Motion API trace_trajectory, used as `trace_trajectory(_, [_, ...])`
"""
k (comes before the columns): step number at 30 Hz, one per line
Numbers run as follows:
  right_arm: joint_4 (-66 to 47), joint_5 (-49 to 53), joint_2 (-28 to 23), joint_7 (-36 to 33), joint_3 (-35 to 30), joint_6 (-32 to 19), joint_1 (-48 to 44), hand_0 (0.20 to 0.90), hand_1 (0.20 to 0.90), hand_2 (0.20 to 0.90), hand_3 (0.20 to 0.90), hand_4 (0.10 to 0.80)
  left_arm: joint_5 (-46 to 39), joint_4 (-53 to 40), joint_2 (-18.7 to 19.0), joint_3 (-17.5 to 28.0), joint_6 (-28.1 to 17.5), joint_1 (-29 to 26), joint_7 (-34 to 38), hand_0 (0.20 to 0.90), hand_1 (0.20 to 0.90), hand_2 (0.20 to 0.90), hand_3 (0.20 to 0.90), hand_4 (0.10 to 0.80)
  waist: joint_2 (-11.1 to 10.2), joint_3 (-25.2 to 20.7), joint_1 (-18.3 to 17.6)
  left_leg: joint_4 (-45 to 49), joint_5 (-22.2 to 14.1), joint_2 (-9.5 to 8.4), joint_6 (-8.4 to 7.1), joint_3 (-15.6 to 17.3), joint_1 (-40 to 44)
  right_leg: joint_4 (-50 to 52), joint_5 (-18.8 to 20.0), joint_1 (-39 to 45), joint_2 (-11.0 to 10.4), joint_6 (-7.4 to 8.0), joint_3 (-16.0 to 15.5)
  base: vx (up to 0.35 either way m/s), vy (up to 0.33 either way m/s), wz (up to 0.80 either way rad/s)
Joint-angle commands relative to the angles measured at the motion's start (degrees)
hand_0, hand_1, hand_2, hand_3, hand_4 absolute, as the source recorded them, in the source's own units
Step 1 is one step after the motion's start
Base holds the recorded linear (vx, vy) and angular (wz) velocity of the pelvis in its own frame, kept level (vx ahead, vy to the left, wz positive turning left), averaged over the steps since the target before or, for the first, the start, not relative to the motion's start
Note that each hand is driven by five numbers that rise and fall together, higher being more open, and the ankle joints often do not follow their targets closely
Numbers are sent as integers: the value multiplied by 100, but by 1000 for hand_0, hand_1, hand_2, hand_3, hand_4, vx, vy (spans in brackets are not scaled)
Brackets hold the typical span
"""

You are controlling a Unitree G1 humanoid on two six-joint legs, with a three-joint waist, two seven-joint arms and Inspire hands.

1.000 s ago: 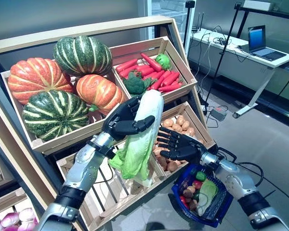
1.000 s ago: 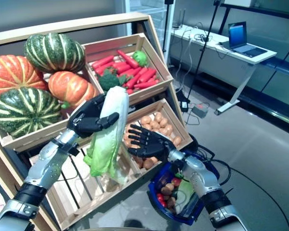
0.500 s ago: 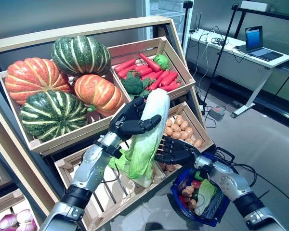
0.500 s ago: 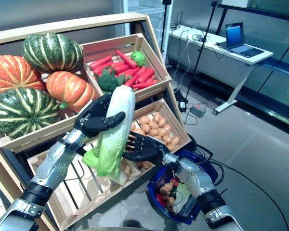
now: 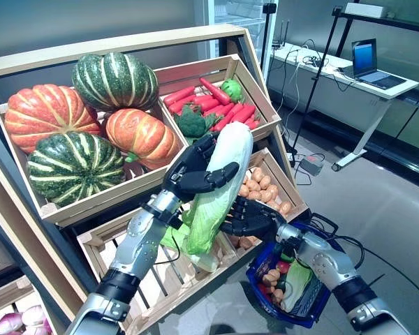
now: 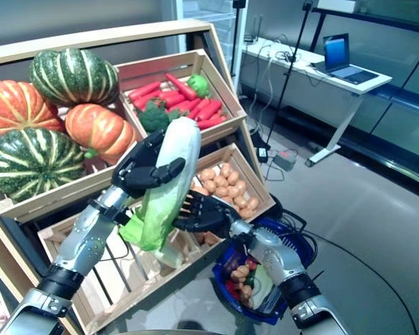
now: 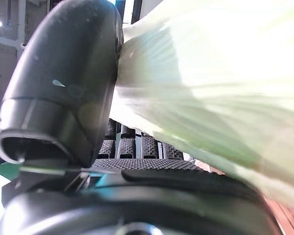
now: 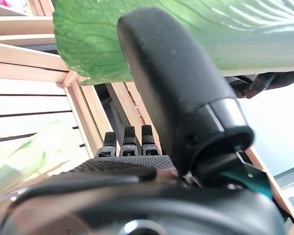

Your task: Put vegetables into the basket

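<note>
My left hand (image 5: 195, 174) is shut on a long white-and-green napa cabbage (image 5: 220, 183), held upright in the air in front of the wooden crates. In the left wrist view the cabbage (image 7: 210, 83) presses against the thumb. My right hand (image 5: 250, 218) is open, fingers straight, reaching under and behind the cabbage's lower half; its thumb lies against the green leaves (image 8: 117, 44). A blue basket (image 5: 314, 315) stands below my right forearm at the lower right, holding several vegetables.
A tilted wooden stand holds crates: pumpkins (image 5: 84, 125) upper left, red carrots and broccoli (image 5: 213, 108) upper right, potatoes (image 5: 265, 188) lower right, and a slatted crate (image 5: 167, 279) with another cabbage. A desk with a laptop (image 5: 366, 59) stands far right.
My left hand has carried the cabbage up and to the right. My right hand has moved left, in under the cabbage, and the basket stayed where it was.
</note>
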Motion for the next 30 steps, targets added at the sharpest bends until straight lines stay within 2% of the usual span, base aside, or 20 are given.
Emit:
trace_trajectory(1, [-242,534,705,-82,-25,-673,-1167,900,900,900,900,800,-697,-276,-707,-363,-486,-1294,-320,300,300,300,300,400,-41,-258,61,14,-968,-209,111,-60,493,8,-30,-23,140,-418,-81,0,0,0])
trace_trajectory(7, [-498,861,693,135,-136,-733,-1394,900,900,900,900,800,-646,-44,-833,-489,-199,-1022,-496,300,300,300,300,400,-61,-246,111,14,-975,-211,115,-67,486,8,-18,-26,140,-419,-83,0,0,0])
trace_trajectory(10, [-638,1347,652,510,-196,-666,-1518,900,900,900,900,800,-713,253,-827,-528,-19,-938,-750,300,300,300,300,400,-74,-258,134,14,-974,-206,119,-65,475,8,-11,-35,140,-420,-90,0,0,0])
trace_trajectory(15, [-743,2237,705,1219,-290,-431,-1623,900,900,900,900,800,-1132,705,-912,-378,242,-893,-1261,300,300,300,300,400,-82,-305,153,14,-977,-200,113,-69,455,8,-9,-59,145,-421,-96,0,0,0])
trace_trajectory(21, [-771,2846,851,2004,-326,-290,-1643,900,900,900,900,800,-1610,1059,-1083,-230,423,-864,-1607,300,300,300,300,400,-76,-358,161,14,-980,-193,107,-58,431,8,-21,-84,150,-417,-99,0,0,0])
trace_trajectory(25, [-807,3229,1019,2239,-337,-74,-1702,900,900,900,900,800,-1818,1372,-1291,-98,459,-818,-1806,300,300,300,300,400,-82,-389,174,14,-983,-193,107,-67,433,8,-44,-81,160,-435,-85,0,0,0])
trace_trajectory(30, [-684,3208,1124,2407,-307,72,-1693,900,900,900,900,800,-1949,1489,-1469,-50,528,-806,-1929,300,300,300,300,400,-89,-407,177,14,-981,-191,103,-63,426,8,-50,-92,169,-447,-68,0,0,0])
